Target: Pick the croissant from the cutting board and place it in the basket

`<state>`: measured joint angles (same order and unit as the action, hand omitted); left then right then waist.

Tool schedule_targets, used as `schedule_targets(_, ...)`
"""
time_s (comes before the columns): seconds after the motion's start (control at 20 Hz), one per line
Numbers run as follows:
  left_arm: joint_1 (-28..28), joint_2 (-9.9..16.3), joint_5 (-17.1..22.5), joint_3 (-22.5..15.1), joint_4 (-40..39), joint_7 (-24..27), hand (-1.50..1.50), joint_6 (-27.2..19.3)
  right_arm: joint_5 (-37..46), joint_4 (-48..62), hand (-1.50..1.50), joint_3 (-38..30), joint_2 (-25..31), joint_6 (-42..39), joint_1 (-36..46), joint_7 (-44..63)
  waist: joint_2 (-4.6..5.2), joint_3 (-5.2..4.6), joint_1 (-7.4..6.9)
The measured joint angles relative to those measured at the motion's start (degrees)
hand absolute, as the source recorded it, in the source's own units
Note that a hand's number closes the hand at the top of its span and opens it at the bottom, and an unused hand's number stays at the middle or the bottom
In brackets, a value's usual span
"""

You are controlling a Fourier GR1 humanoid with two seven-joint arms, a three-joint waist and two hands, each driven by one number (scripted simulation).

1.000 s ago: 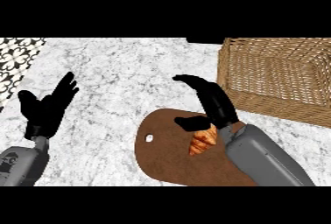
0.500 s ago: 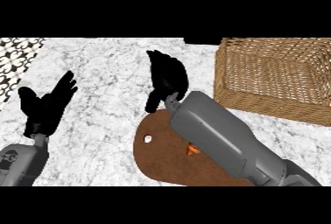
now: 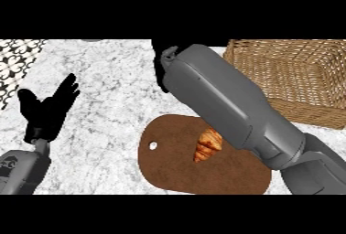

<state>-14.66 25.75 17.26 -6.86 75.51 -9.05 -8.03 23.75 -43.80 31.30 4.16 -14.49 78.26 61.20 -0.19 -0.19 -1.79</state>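
Observation:
A golden croissant (image 3: 208,144) lies on the brown oval cutting board (image 3: 175,169), just left of my right forearm. My right hand (image 3: 163,68) is raised far beyond the board, at the top of the view, left of the wicker basket (image 3: 297,109); only its dark back shows and it holds nothing I can see. The grey forearm runs diagonally over the board's upper right corner and hides it. My left hand (image 3: 47,109) rests open at the left, fingers up, over the marble counter.
The basket stands at the back right, open side up, with its near wall close to the board's far right. A black-and-white patterned surface (image 3: 15,59) borders the counter at the top left. Marble counter (image 3: 115,100) lies between the two hands.
My right hand has lifted off the croissant and swung up and away to the left, the forearm now filling the middle of the view. The croissant stays on the board. The left hand is unmoved.

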Motion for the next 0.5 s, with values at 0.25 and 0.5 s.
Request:
schedule_targets(0.25, 0.9, 0.1, -0.2, 0.5, 0.1, 0.3, 0.0, -0.1, -7.0, 4.9, -1.5, -5.7, -0.3, -6.2, 4.9, 0.5, -0.15, 0.06, 0.82)
schedule_targets(0.5, 2.4, 0.6, 0.2, 1.9, 0.6, 0.4, 0.0, 0.4, -12.0, 3.2, -1.5, -9.2, 0.5, -9.1, 6.0, 1.8, -0.54, 0.15, 2.12)
